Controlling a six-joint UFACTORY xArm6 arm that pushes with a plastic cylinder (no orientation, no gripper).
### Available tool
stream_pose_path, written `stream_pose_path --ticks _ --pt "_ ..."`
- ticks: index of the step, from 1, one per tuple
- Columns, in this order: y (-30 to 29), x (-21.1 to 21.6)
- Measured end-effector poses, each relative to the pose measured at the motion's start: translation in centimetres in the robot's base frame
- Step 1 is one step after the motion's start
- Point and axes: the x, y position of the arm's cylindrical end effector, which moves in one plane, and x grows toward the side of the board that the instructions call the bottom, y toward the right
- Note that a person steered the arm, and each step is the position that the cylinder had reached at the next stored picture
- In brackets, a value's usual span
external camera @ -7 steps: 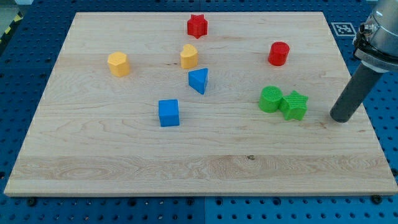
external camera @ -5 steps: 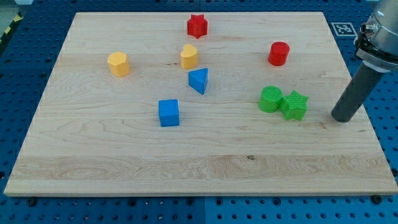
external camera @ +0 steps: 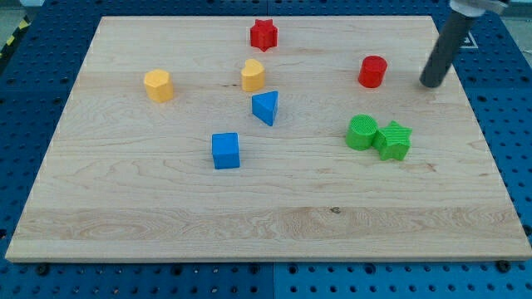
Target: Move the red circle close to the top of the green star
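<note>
- Moving near the board's right edge, my tip point(external camera: 430, 84) is bare, just right of the red circle point(external camera: 372, 71).
- Green star point(external camera: 396, 140) is touching the green circle point(external camera: 362, 132), well below.

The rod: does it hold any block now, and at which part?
Nothing is held. My tip stands apart from every block, at the view's right of the red circle, with bare board between them.

Two red blocks point(external camera: 373, 71), two yellow, two blue, two green.
</note>
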Motion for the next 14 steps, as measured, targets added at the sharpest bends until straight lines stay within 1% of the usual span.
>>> stream_pose_path --ticks 1,2,5,6,7,8,9,10,11,12,13,14 --pt "-2.8 -2.7" --pt "-4.9 -2.7" --pt "-6.6 -2.9" --pt "-6.8 -0.8" --pt "-6.8 -0.6" --pt "-9.7 -2.3" --pt "-12.5 -2.2" --pt "-12.3 -0.1" --pt "-11.3 -0.2" --pt "-10.8 -2.8" --pt "-8.2 0.3" --pt "-7.2 0.9"
